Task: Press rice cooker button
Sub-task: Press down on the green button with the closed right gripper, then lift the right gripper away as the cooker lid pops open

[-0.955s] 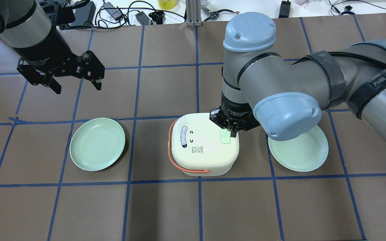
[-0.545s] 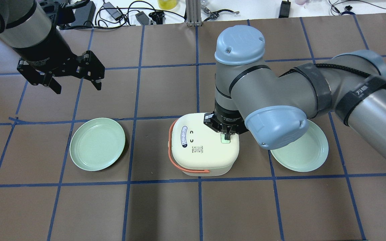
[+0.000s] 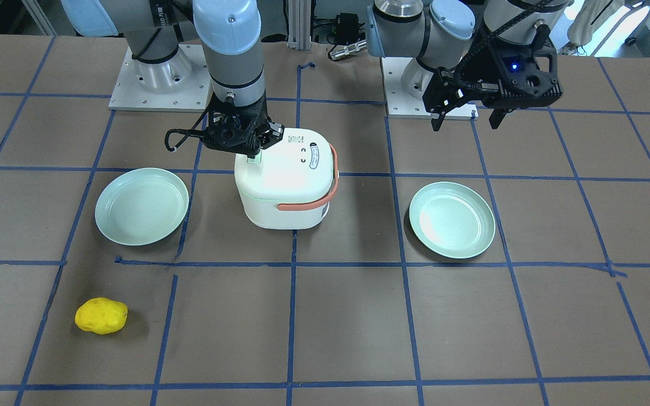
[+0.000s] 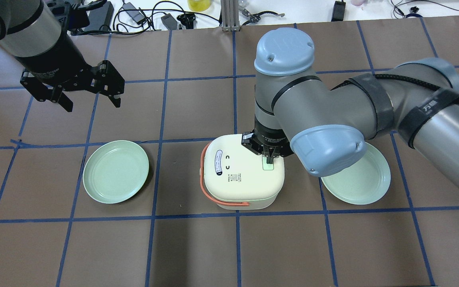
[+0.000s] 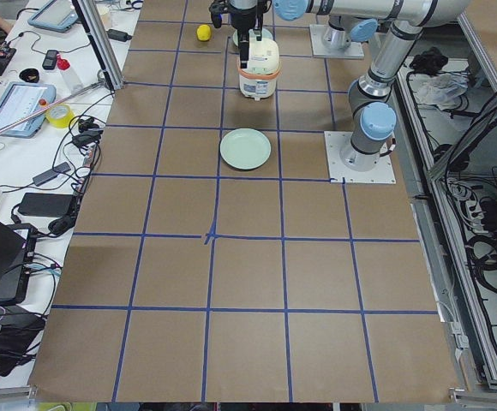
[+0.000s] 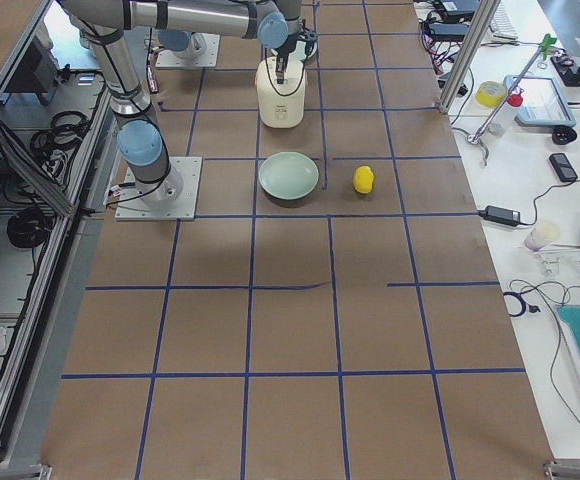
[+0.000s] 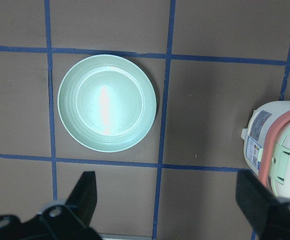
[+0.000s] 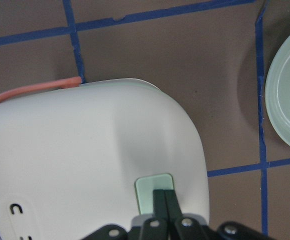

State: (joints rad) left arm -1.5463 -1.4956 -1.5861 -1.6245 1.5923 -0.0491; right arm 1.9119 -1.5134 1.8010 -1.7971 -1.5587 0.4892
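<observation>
A brown paper-covered counter (image 4: 197, 255) marked into squares by blue tape fills the overhead view, with cables and clutter along the upper edge. Just below the centre of that frame stands the white, rounded rice cooker with an orange handle (image 4: 241, 175). Its small pale green rectangular button (image 4: 267, 167) lies on the lid's right side.

The right pincer (image 8: 165, 197) points straight down with its black fingers pressed together, holding nothing. The tips rest near the button's middle in the wrist view, a little to its right. The left pincer (image 4: 94, 104) hangs spread wide and empty in the upper left of the overhead frame, well apart from the cooker.

Two round pale green plates flank the cooker, one at centre left (image 4: 116, 171), the other (image 4: 357, 185) partly under the right arm.

The likely trouble is an off-centre push. With the tips a little right of the button's middle, they could skid onto the smooth lid and leave the button unpressed. A push too hard or slightly slanted might also tip the cooker or slide it towards the right-hand plate, since nothing braces it.
</observation>
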